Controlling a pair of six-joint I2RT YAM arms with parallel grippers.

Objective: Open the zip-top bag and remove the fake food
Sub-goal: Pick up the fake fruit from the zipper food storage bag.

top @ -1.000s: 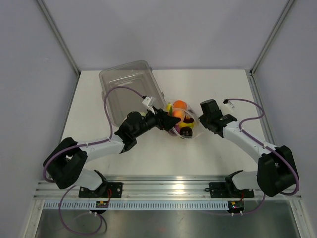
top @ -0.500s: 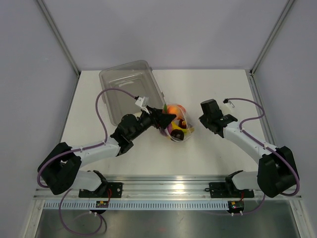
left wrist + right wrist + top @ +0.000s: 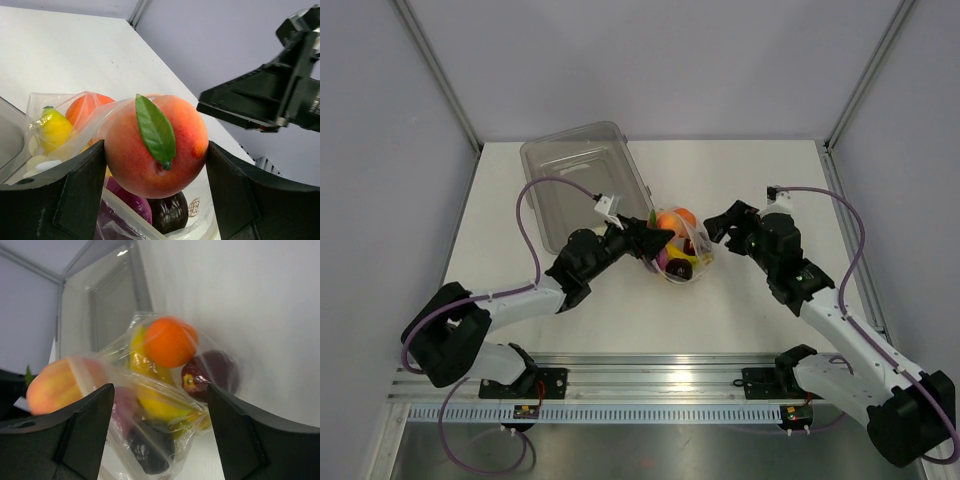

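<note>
Zip-top bag (image 3: 686, 256): sits near the middle of the counter (image 3: 760, 170), just off the near right corner of the clear tub (image 3: 570, 175), which lies toward the far left corner.
Left gripper (image 3: 658, 240): fingers are clamped on either side of the peach (image 3: 150, 150), at the side of the bag facing the left edge.
Peach: held at the bag's mouth, with clear film draped across part of it. It may not be fully free of the pouch, and the wrist view is too close to tell.
Right gripper (image 3: 716, 226): fingers are spread wide with nothing between them, just beside the bag's right side.
In the bag: an orange (image 3: 170, 341), a banana bunch (image 3: 160, 407) and a dark red apple (image 3: 202, 375).
Step, as I judge it: drawing the peach out while the right arm comes in to steady the pouch.
Risk, bag dragged along: if film is caught under the left fingers, pulling would probably carry the whole bag toward the left edge.
Risk, spill: with nothing pinning the pouch, a tug could tip it and roll the round fruit across the counter.
Risk, slip: the peach is smooth and round and could squirt out of the grip.
</note>
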